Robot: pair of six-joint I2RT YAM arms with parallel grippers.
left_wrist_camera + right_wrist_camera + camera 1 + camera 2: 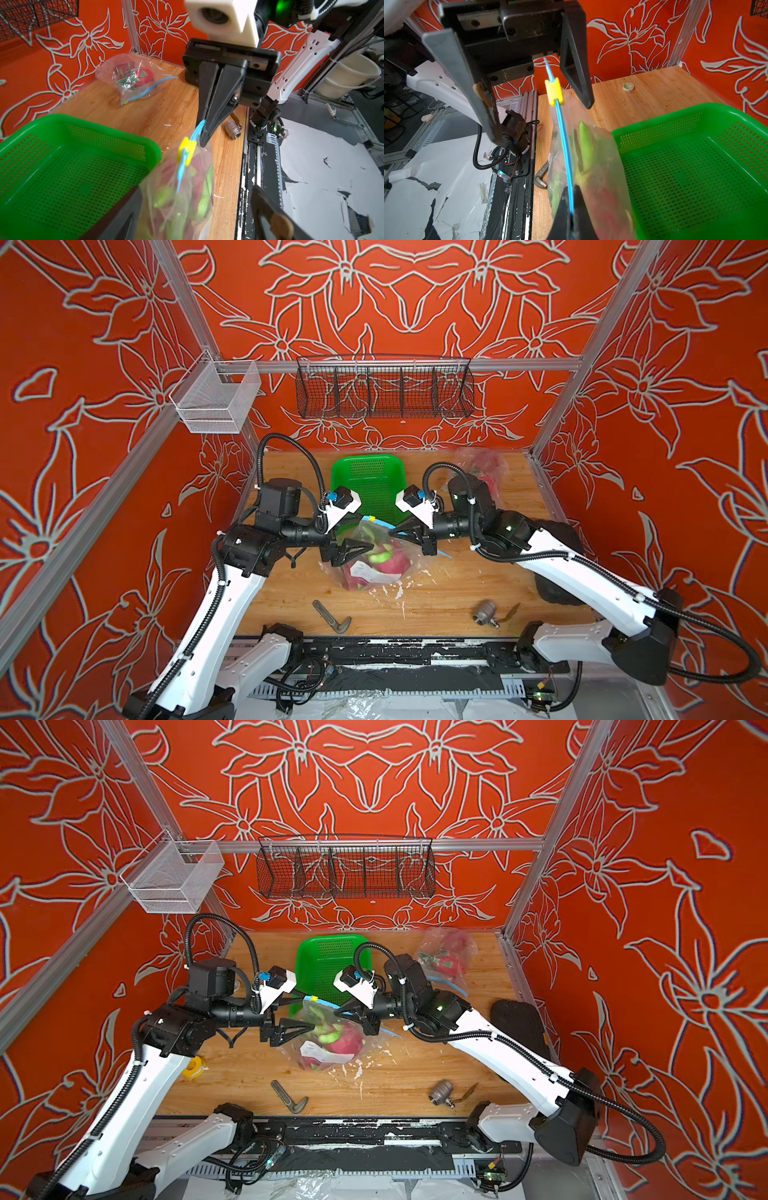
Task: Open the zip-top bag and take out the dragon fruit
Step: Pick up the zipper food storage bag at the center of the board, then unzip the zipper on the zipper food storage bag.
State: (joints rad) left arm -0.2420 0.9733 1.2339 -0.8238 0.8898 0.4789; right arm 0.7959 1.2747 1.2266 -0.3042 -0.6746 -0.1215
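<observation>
Table (457, 589) carries my basket (376, 485) at the back. Just in front of it, mid-table, is the bag (374, 568) with the dragon fruit (390, 562) inside. My right gripper (204, 133) is pinched tight on the bag's blue zip strip (565, 145) and holds that top edge up. My left gripper (542, 123) stands wide, gripping nothing, with the yellow slider (554, 91) between its fingers.
</observation>
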